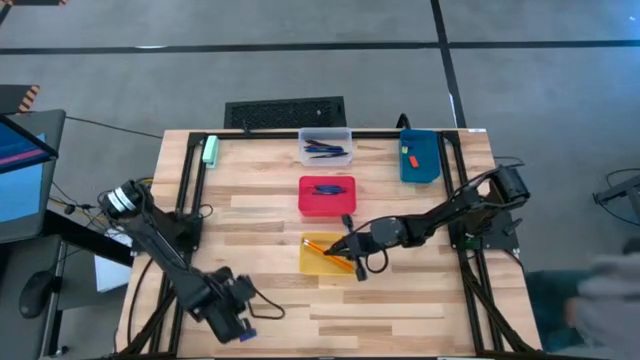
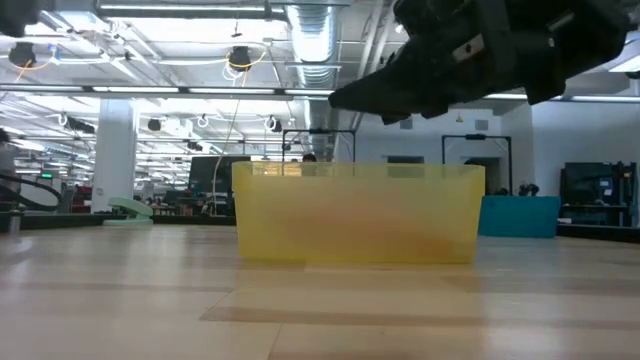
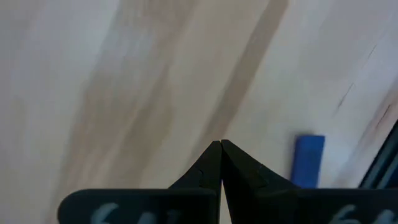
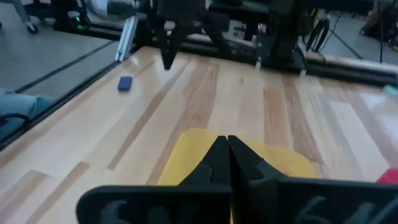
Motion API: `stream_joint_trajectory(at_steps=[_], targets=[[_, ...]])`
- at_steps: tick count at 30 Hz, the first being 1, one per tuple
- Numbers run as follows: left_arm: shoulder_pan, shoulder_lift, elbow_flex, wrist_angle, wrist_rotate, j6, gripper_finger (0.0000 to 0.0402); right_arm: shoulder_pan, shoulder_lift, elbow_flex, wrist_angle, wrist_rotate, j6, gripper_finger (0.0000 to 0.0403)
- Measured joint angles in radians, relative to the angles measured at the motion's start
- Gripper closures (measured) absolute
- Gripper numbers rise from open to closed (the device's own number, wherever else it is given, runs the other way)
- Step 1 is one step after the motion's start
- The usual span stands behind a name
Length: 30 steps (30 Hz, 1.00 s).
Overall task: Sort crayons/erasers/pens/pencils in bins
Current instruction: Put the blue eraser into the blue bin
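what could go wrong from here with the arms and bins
The right gripper, shut, hangs low over the yellow bin; swinging away it might clip the rim and shift the bin or the pencils. The left gripper, shut, sits beside a small blue piece near the table edge and could knock it off.

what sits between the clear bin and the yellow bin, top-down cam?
The red bin, holding blue sticks, lies between the clear bin and the yellow bin in one column; the high view shows it.
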Motion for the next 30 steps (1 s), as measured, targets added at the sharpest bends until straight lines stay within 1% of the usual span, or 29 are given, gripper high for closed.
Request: stream_joint_trajectory(at_steps=[3,6,8,12,18,22,26,30], targets=[[-0.004,0.071,0.090,-0.064,0.048,-0.053,0.0401,-0.009,-0.004,0.002,0.010,0.000,-0.017,0.0399],[-0.005,0.131,0.156,-0.072,0.100,-0.076,0.0400,-0.020,-0.004,0.000,0.005,0.000,-0.025,0.0397],[-0.006,0.163,0.194,-0.071,0.106,-0.079,0.0390,-0.024,-0.004,0.000,0.004,0.000,-0.027,0.0397],[-0.006,0.211,0.247,-0.071,0.107,-0.073,0.0346,-0.023,-0.004,0.000,0.000,0.000,-0.028,0.0400],[-0.014,0.283,0.288,-0.070,0.159,-0.063,0.0252,0.000,-0.004,0.000,-0.017,0.000,-0.028,0.0397],[-0.026,0.323,0.312,-0.071,0.168,-0.024,0.0199,0.018,-0.004,0.000,-0.023,0.000,-0.028,0.0399],[-0.032,0.329,0.320,-0.072,0.159,-0.005,0.0167,0.031,-0.004,0.000,-0.026,0.000,-0.028,0.0400],[-0.034,0.330,0.316,-0.075,0.150,-0.001,0.0163,0.043,-0.004,0.000,-0.027,0.000,-0.028,0.0398]])
